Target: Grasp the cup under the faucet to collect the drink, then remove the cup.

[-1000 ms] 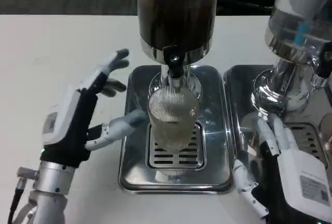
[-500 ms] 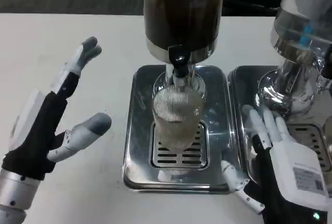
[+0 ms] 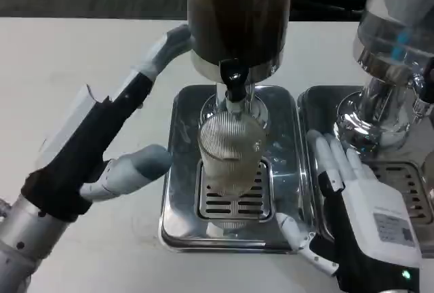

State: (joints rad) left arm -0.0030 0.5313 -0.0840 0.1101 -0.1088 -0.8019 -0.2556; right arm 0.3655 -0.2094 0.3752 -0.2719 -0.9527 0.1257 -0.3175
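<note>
Ribbed clear cup (image 3: 230,154) stands upright on the slotted grate (image 3: 234,201) of the steel drip tray (image 3: 178,171), directly under the black faucet (image 3: 234,83) of the dark-filled dispenser (image 3: 239,15); cup looks partly filled with a pale liquid, though the level is hard to read through the ribbing; no stream visible at the spout.

Left hand (image 3: 102,144) is spread, holding nothing; its upper fingers (image 3: 166,45) reach up beside the dispenser body, near its lower left side, contact not certain; its thumb (image 3: 139,167) sits at the tray's left edge, near the cup but apart from it. Right hand (image 3: 359,201) lies at the tray's right edge, fingers extended and close together, pointing toward the back, holding nothing; near the cup, not touching.

To the right: a second drip tray (image 3: 312,103) and a clear-topped second dispenser (image 3: 393,42) on a chromed base.

Judged step: cup in place and collecting or collected; neither hand has it, so the removal grasp is not yet made. Next move calls for the left hand to reach on, raised, toward the faucet above the cup; risk is tipping it on the grate or spilling.
</note>
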